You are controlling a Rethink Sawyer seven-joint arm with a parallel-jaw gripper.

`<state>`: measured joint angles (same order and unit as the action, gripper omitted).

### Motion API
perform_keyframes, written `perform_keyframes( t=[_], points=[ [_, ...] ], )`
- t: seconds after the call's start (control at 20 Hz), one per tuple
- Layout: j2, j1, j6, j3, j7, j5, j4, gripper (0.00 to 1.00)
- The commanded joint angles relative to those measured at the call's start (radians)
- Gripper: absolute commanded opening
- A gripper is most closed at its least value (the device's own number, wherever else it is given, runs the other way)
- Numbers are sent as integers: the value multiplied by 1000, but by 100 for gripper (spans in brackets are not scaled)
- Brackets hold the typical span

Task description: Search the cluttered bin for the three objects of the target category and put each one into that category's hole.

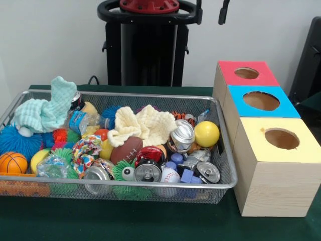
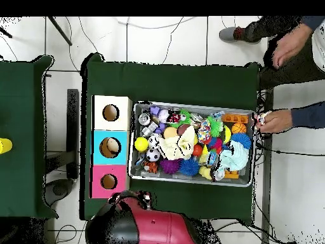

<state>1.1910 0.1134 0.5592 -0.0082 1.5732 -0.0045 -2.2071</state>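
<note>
The silver wire-mesh bin point(image 1: 224, 155) stands on the green table and is full of clutter: cream cloths point(image 1: 140, 125), a mint cloth point(image 1: 47, 108), a brown toy football point(image 1: 125, 149), a yellow ball point(image 1: 206, 133), a small basketball point(image 1: 12, 162), a baseball point(image 1: 170, 175), several crushed cans point(image 1: 181, 134), spiky balls point(image 1: 17, 141) and a plastic bottle point(image 1: 80, 120). Three wooden boxes, each with a round hole, stand beside it, topped red point(image 1: 228, 75), blue point(image 1: 288, 108) and yellow point(image 1: 256, 145). My gripper point(image 1: 211, 12) is drawn back by the pedestal, just behind the bin point(image 2: 193, 181).
In the overhead view a person's hand point(image 2: 270, 121) rests at the bin's right edge and another hand point(image 2: 289, 44) is above it. A second green table point(image 2: 22, 127) stands at the left. The robot's red body point(image 2: 152, 225) is at the bottom.
</note>
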Motion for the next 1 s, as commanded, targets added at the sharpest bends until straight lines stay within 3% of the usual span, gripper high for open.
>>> perform_keyframes(
  t=[0.05,0.3,0.65,1.0],
  points=[
    [-2,34,-25,67,41,-6,-15,100],
    [-13,47,-24,71,30,-18,1,100],
    [-99,180,-12,139,-94,-47,95,100],
    [-129,267,8,200,-127,-79,127,100]
  ],
)
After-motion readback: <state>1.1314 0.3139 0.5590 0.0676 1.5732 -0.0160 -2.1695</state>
